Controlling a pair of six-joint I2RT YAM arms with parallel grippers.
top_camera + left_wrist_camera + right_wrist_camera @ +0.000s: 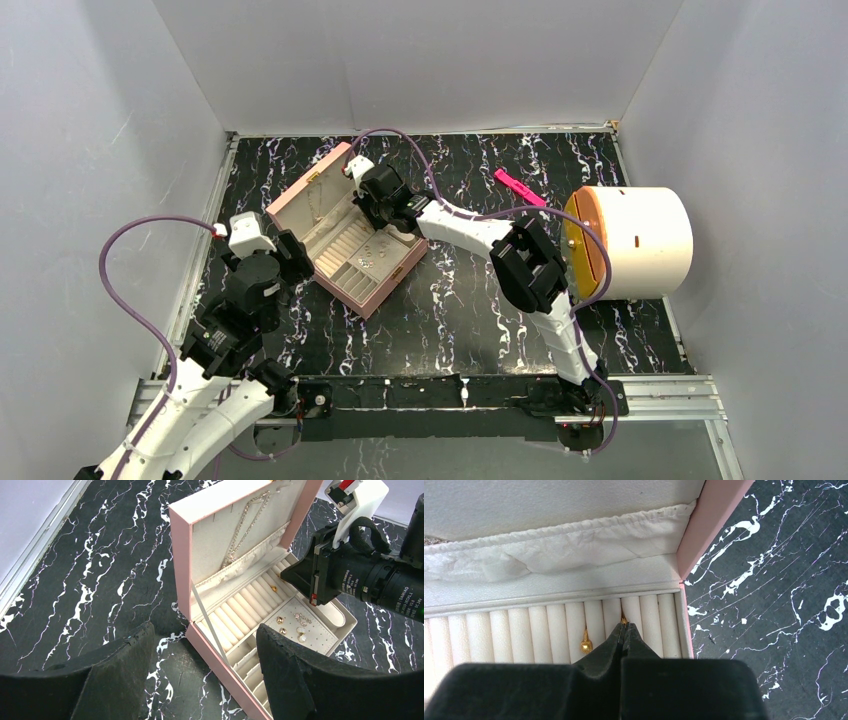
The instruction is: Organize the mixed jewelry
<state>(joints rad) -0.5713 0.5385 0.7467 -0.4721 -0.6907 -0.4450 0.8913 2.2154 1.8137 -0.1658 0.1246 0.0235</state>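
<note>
The pink jewelry box lies open at the centre left, its lid upright. My right gripper is shut over the cream ring rolls, with a tiny gold piece pinched at its tips in a slot. A gold ring sits two slots to the left; it also shows in the left wrist view. Gold studs and pale studs lie on the perforated pad. My left gripper is open and empty, at the box's near left corner.
A thin chain hangs inside the lid above a cream pocket. A bright pink flat bar lies at the back right. A large white cylinder lies on its side at the right. Grey walls enclose the marbled table.
</note>
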